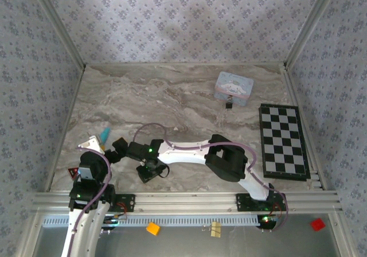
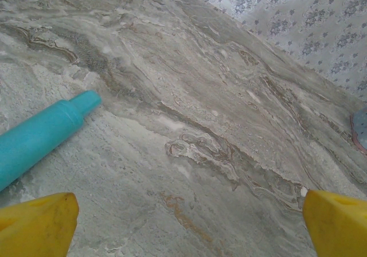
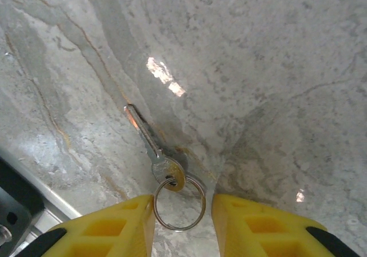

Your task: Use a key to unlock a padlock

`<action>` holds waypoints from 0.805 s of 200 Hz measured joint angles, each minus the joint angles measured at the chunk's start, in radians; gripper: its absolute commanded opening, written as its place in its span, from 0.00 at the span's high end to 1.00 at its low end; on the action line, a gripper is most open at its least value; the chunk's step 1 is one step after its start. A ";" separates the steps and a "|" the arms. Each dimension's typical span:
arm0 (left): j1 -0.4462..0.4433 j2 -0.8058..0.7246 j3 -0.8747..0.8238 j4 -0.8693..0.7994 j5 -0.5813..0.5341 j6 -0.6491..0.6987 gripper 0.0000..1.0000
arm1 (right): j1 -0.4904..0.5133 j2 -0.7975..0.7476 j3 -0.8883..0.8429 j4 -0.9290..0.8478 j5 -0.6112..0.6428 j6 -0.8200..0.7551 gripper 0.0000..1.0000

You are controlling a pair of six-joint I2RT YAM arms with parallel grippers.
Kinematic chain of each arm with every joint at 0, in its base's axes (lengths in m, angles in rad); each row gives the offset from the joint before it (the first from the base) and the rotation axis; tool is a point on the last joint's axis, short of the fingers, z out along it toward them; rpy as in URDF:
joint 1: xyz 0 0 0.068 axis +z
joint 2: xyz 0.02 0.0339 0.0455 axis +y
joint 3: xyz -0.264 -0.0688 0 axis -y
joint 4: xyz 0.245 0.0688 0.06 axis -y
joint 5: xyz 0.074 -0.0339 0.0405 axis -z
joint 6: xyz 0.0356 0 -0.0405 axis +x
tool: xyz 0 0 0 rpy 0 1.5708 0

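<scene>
Ringed key (image 3: 153, 151) lies flat; padlock (image 1: 229, 104) tiny, dark, back rt.

The left arm (image 1: 86, 179) stands folded over the left end of the aluminium rail (image 1: 189, 201), rising steeply from its base. The left gripper (image 1: 96, 144) points away from the rail, just beyond that end. In the wrist view its yellow fingertips (image 2: 37, 225) sit at the two lower corners, spread wide. The right arm (image 1: 229, 160) is bolted at the rail's right end and stretches leftward, roughly parallel to the rail (elbow bent low). This puts the right gripper (image 1: 148, 172) just past the rail, left of its middle. Its yellow fingers (image 3: 258, 228) point down at the tabletop, parted by a modest gap.
</scene>
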 measured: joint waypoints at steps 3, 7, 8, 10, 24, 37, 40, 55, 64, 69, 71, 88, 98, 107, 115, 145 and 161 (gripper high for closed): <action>0.000 0.000 0.000 0.000 0.000 0.000 0.00 | 0.000 -0.002 -0.003 0.002 0.001 0.002 0.66; 0.000 0.000 0.000 0.000 0.000 0.000 0.00 | 0.000 -0.006 -0.010 0.009 0.004 0.005 0.66; 0.000 0.000 0.000 0.000 0.000 0.000 0.00 | 0.000 -0.007 -0.012 0.011 0.004 0.006 0.66; 0.000 0.000 0.000 0.000 0.000 0.000 0.00 | 0.000 -0.010 -0.015 0.014 0.006 0.008 0.66; 0.000 0.000 0.000 0.000 0.000 0.000 0.00 | 0.000 -0.024 -0.035 0.029 0.018 0.018 0.67; 0.000 0.000 0.000 0.000 0.000 0.000 0.00 | -0.004 -0.038 -0.063 0.049 0.032 0.026 0.67; 0.000 0.000 0.000 0.000 0.000 0.000 0.00 | -0.004 -0.045 -0.074 0.056 0.038 0.028 0.67; 0.000 0.000 0.000 0.000 0.000 0.000 0.00 | -0.009 -0.071 -0.111 0.074 0.065 0.042 0.67; 0.000 0.000 0.000 0.000 0.000 0.000 0.00 | -0.014 -0.083 -0.128 0.074 0.085 0.050 0.67; 0.000 0.000 0.000 0.000 0.000 0.000 0.00 | -0.019 -0.089 -0.137 0.074 0.095 0.053 0.67; 0.000 0.000 0.000 0.000 0.000 0.000 0.00 | -0.021 -0.092 -0.141 0.074 0.099 0.055 0.67; 0.000 0.000 0.000 0.000 0.000 0.000 0.00 | -0.038 -0.110 -0.167 0.080 0.121 0.061 0.66; 0.000 0.000 0.000 0.000 0.000 0.000 0.00 | -0.048 -0.120 -0.182 0.090 0.120 0.064 0.66; 0.000 0.000 0.000 0.000 0.000 0.000 0.00 | -0.058 -0.132 -0.201 0.113 0.112 0.063 0.65; 0.000 0.000 0.000 0.000 0.000 0.000 0.00 | -0.066 -0.143 -0.220 0.139 0.102 0.064 0.64; 0.000 0.000 0.000 0.000 0.000 0.000 0.00 | -0.088 -0.174 -0.263 0.205 0.054 0.080 0.63; 0.000 0.000 0.000 0.000 0.000 0.000 0.00 | -0.095 -0.178 -0.263 0.238 0.032 0.082 0.63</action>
